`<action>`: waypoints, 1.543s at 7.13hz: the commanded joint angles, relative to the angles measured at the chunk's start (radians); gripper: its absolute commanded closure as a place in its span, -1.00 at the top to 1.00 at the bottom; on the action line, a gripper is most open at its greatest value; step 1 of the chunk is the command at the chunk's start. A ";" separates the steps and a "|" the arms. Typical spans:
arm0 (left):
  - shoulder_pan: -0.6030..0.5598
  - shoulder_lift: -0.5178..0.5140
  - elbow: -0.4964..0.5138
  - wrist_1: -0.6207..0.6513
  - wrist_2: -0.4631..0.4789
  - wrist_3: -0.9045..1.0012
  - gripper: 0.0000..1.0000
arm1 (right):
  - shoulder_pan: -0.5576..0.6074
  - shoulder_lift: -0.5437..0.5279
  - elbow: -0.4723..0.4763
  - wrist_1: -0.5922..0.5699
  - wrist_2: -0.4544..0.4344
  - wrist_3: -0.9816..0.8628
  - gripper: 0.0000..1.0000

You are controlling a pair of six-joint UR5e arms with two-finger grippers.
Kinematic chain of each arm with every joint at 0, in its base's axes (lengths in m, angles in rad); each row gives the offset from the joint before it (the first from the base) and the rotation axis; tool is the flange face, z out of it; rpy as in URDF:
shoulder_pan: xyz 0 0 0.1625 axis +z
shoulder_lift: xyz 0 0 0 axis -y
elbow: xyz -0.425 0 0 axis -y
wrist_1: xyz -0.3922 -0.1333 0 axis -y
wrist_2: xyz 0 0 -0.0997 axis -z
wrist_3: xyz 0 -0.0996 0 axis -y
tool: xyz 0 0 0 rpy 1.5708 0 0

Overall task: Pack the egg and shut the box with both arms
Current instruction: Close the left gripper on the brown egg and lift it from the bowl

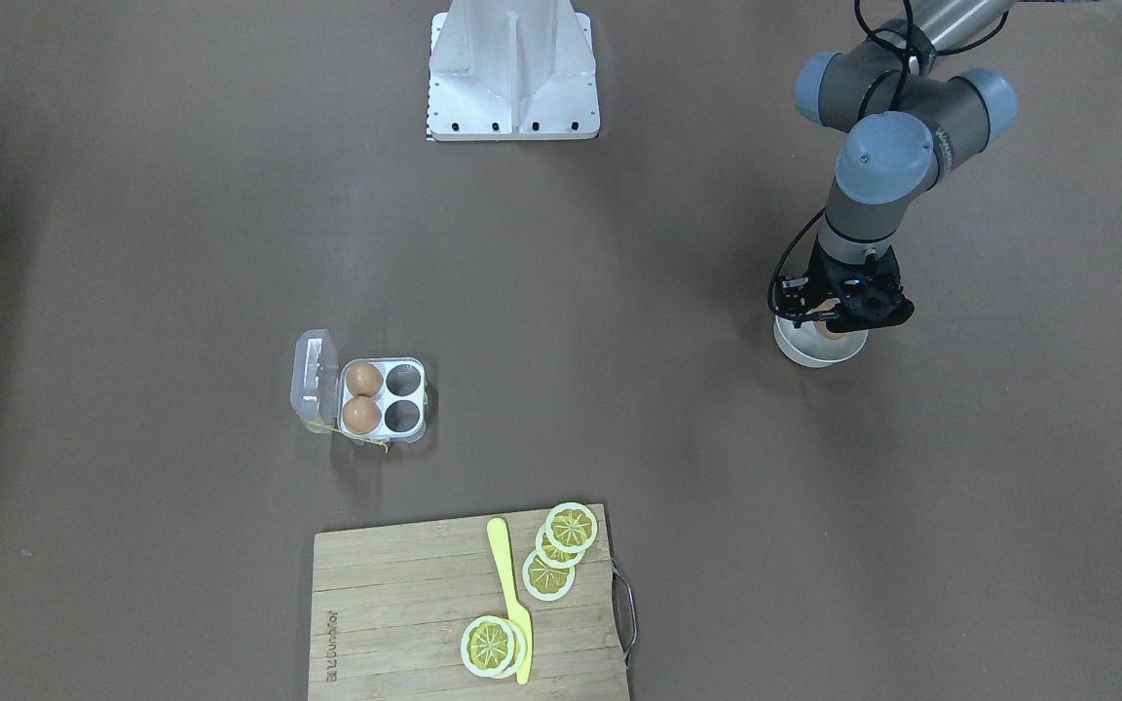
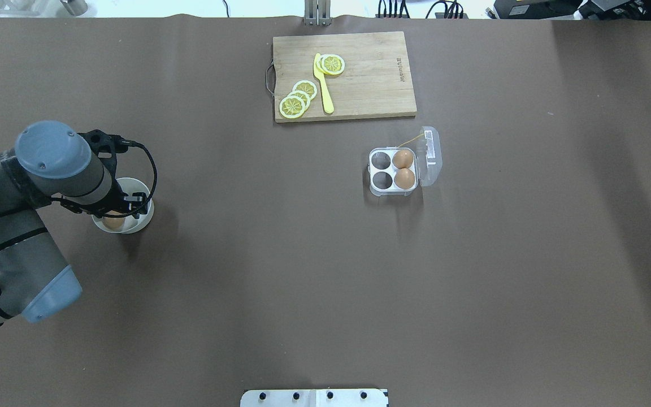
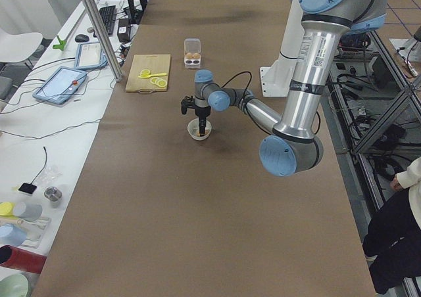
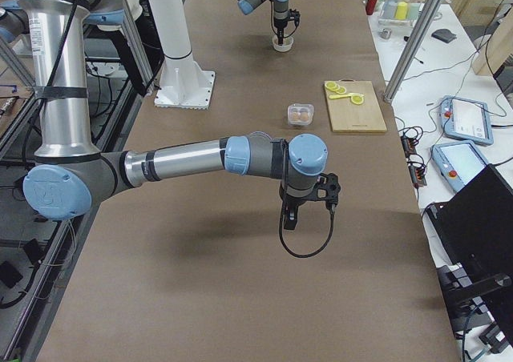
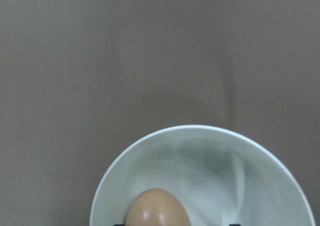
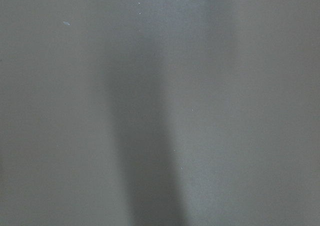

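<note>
The clear box [image 2: 393, 171] lies open right of centre, its lid [image 2: 430, 155] folded out to the right. Two eggs [image 2: 404, 169] fill the cells beside the lid; the other two cells are empty. A third egg [image 2: 113, 222] lies in a white bowl [image 2: 143, 217] at the left. My left gripper [image 2: 115, 217] hangs down into this bowl over the egg. In the left wrist view the egg [image 5: 157, 208] sits at the bottom edge with the fingertips wide apart beside it, so the gripper is open. My right gripper [image 4: 290, 218] shows only in the exterior right view, high over bare table; I cannot tell its state.
A wooden cutting board [image 2: 370, 85] with lemon slices and a yellow knife [image 2: 323, 85] lies at the far edge, behind the box. The white fixed stand [image 1: 514, 68] is at the robot's side of the table, in the middle.
</note>
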 commanded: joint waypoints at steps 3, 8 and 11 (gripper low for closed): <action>0.000 0.000 0.005 0.000 0.000 0.003 0.46 | 0.000 0.000 0.002 0.000 0.000 0.000 1.00; -0.001 0.003 0.004 -0.002 -0.001 0.010 0.04 | 0.000 -0.009 0.037 -0.034 -0.002 0.000 1.00; -0.004 0.013 -0.025 -0.003 -0.009 0.013 -0.43 | 0.000 -0.009 0.037 -0.035 -0.002 0.000 1.00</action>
